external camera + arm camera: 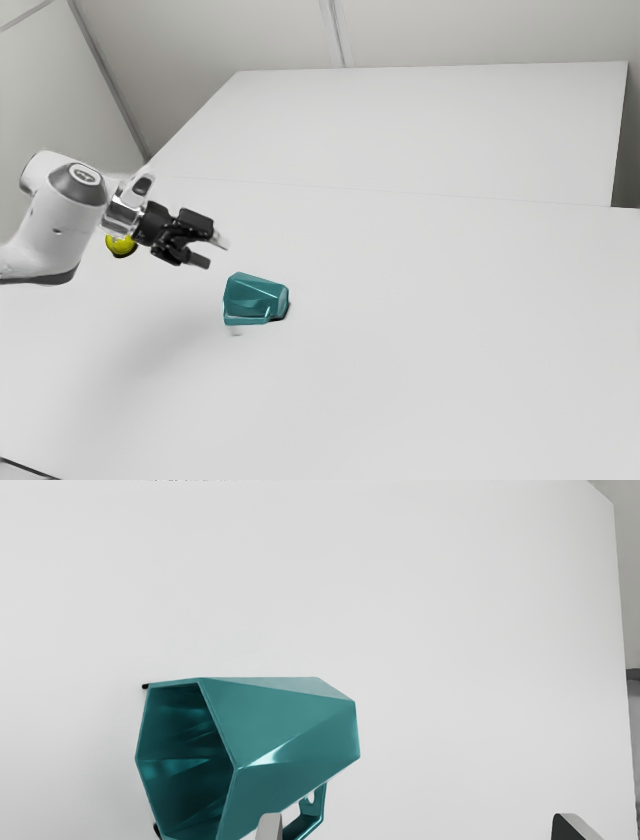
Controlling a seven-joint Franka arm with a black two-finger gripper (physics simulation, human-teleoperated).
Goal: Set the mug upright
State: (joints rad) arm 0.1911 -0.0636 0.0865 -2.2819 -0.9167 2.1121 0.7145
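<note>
White arm (52, 228), black 2-finger hand (214, 252)

Exterior view: got a round yellow object (121, 246), partly hidden, toward the exterior view's left. Can see a broad white table (450, 350), bare white panel (430, 130) beyond, divided by a thin line. Behind that, see pale wall (480, 30) with a vertical strip (336, 35). Wrist view: see grey background past table edge, including a darker band (633, 674).
</note>
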